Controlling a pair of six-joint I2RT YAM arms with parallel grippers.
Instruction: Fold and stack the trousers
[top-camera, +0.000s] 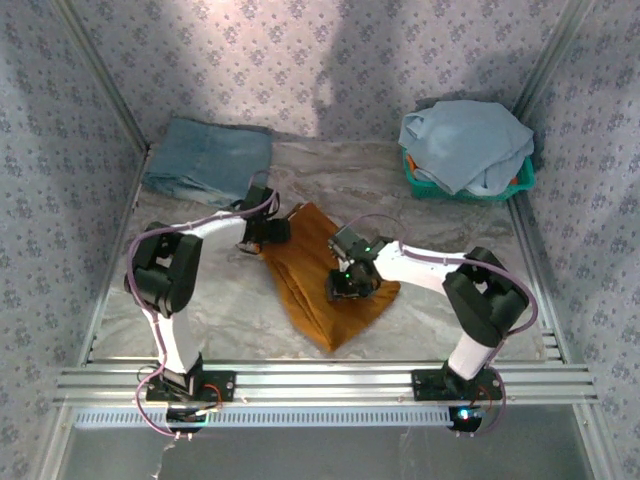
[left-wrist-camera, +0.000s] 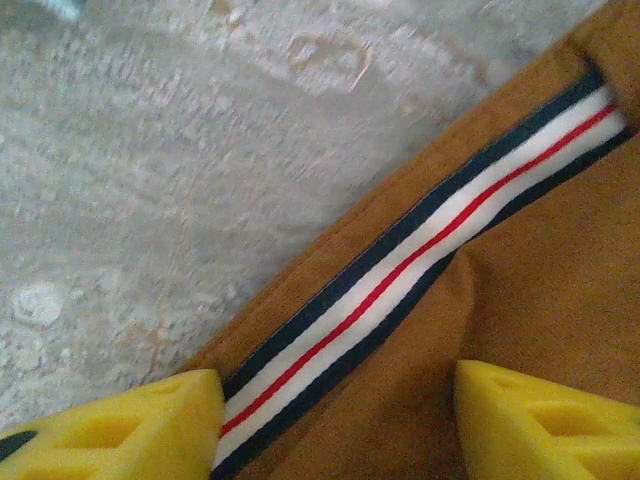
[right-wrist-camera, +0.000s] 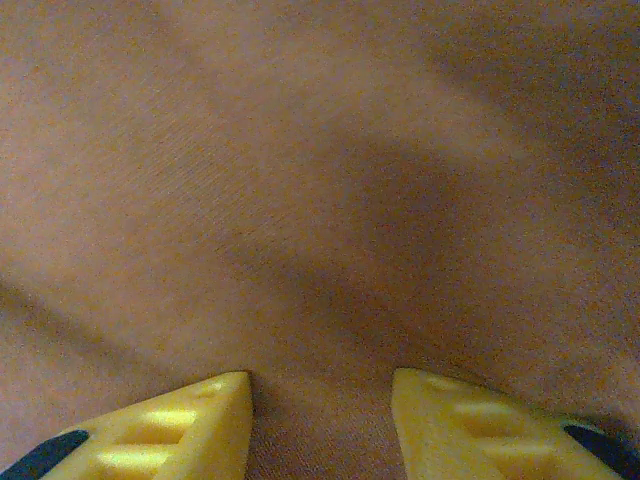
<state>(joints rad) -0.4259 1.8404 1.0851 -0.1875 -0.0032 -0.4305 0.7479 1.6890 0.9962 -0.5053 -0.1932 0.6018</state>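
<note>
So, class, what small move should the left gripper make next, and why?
Probably lower and close the left gripper on the striped trim: its jaws stand open astride that edge of the trousers, holding nothing, while the right gripper hovers open over the cloth's middle.

R gripper (right-wrist-camera: 320, 425) jaws apart, yellow fingertips (right-wrist-camera: 180, 430) at btm edge, close over rust-brown trousers (right-wrist-camera: 320, 180); soft shadowed crease (right-wrist-camera: 330, 270) mid-cloth.

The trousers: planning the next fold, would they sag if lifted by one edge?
Probably floppy: the trousers lie flat in soft creases. Likely light: thin woven cloth. The striped waistband trim looks layered, so perhaps slightly firmer there.
</note>
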